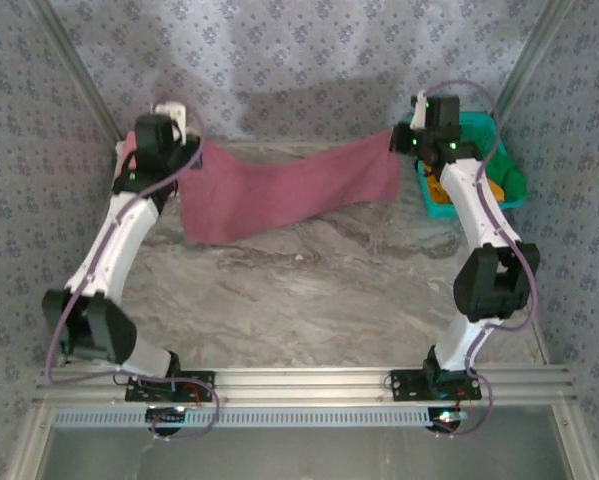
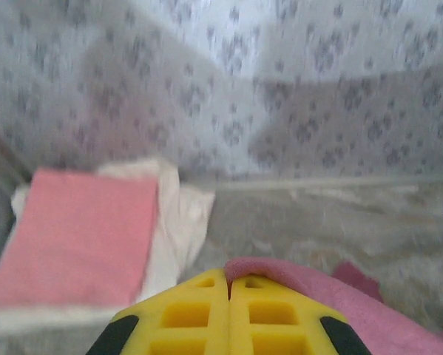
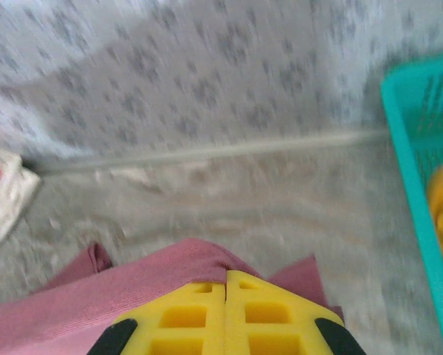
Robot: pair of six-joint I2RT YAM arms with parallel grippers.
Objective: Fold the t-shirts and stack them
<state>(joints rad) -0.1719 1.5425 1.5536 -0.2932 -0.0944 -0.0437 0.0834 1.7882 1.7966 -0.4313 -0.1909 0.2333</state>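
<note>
Across the back of the grey marbled surface, the maroon t-shirt hangs stretched between the two arms, sagging lowest toward the left. At far right a teal basket holds an orange t-shirt and a green t-shirt. At far left a pink t-shirt lies folded on a cream t-shirt. The left tool and right tool, both pressed together, each pinch the maroon cloth's edge.

FREE: near half of marble table bare | BLOCKED far centre: maroon t-shirt stretched across | far-left corner: folded pink t-shirt on cream t-shirt | far right: teal basket | LIMITS: patterned cloth walls behind, both sides
</note>
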